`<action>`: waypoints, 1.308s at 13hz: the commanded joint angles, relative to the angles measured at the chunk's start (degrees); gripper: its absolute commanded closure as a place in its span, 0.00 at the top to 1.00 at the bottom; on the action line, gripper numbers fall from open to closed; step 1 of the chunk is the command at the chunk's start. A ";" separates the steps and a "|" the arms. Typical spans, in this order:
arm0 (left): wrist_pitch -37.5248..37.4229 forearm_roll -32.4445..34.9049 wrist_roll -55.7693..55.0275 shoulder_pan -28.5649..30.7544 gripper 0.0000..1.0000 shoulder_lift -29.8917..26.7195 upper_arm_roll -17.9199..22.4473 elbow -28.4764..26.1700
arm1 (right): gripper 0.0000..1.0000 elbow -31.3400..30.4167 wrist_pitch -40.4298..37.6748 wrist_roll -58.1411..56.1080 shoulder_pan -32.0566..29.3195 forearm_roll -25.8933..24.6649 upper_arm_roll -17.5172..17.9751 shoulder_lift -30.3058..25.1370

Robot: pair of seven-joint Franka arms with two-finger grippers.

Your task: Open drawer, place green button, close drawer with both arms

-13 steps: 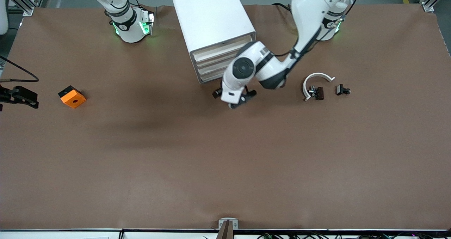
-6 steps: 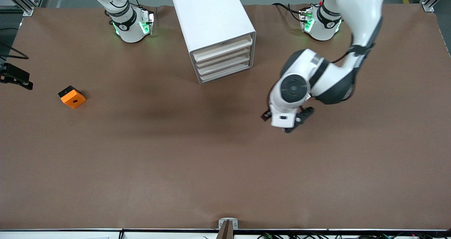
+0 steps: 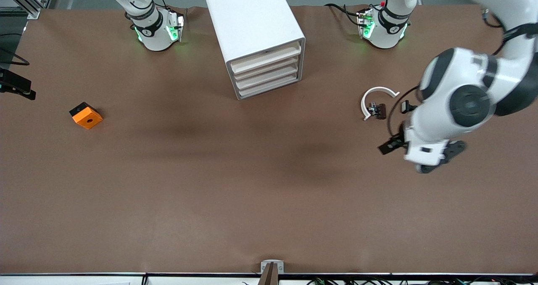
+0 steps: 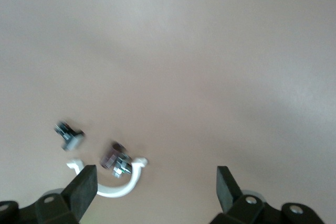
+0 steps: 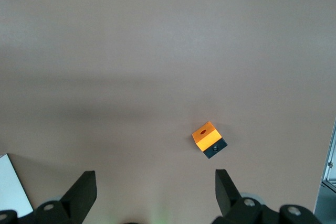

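Observation:
The white cabinet (image 3: 252, 24) stands between the two arm bases, and all three of its drawers (image 3: 267, 72) are pushed in. The button shows in no view. My left gripper (image 3: 423, 154) is open and empty. It hangs over bare table beside two small black clips (image 3: 377, 109), toward the left arm's end. The left wrist view shows its open fingers (image 4: 156, 182) with the clips (image 4: 116, 160) just ahead of them. My right gripper (image 3: 19, 88) is open and empty at the right arm's end of the table, and its open fingers (image 5: 156, 184) show in the right wrist view.
An orange block (image 3: 86, 115) with a round hole lies near the right gripper, also in the right wrist view (image 5: 209, 139). A white curved strip (image 3: 374, 96) lies with the clips, the second clip (image 3: 407, 106) beside it. A metal bracket (image 3: 272, 268) sits at the table's near edge.
My left arm swung away from in front of the cabinet's drawers toward the left arm's end of the table, past the clips. My right gripper shifted slightly at the table's edge.

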 commanded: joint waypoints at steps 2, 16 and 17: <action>-4.91 -2.14 11.80 6.29 1.00 -8.66 -1.09 -1.31 | 1.00 -3.52 0.06 0.29 -3.81 3.98 0.62 -2.56; -6.41 -13.06 37.94 -4.15 1.00 -23.44 22.64 -8.42 | 1.00 -8.34 1.64 0.82 21.75 9.53 -27.41 -6.59; -6.67 -13.14 38.03 -4.15 1.00 -23.70 22.47 -8.69 | 1.00 -11.75 4.17 0.82 21.76 9.53 -27.33 -8.95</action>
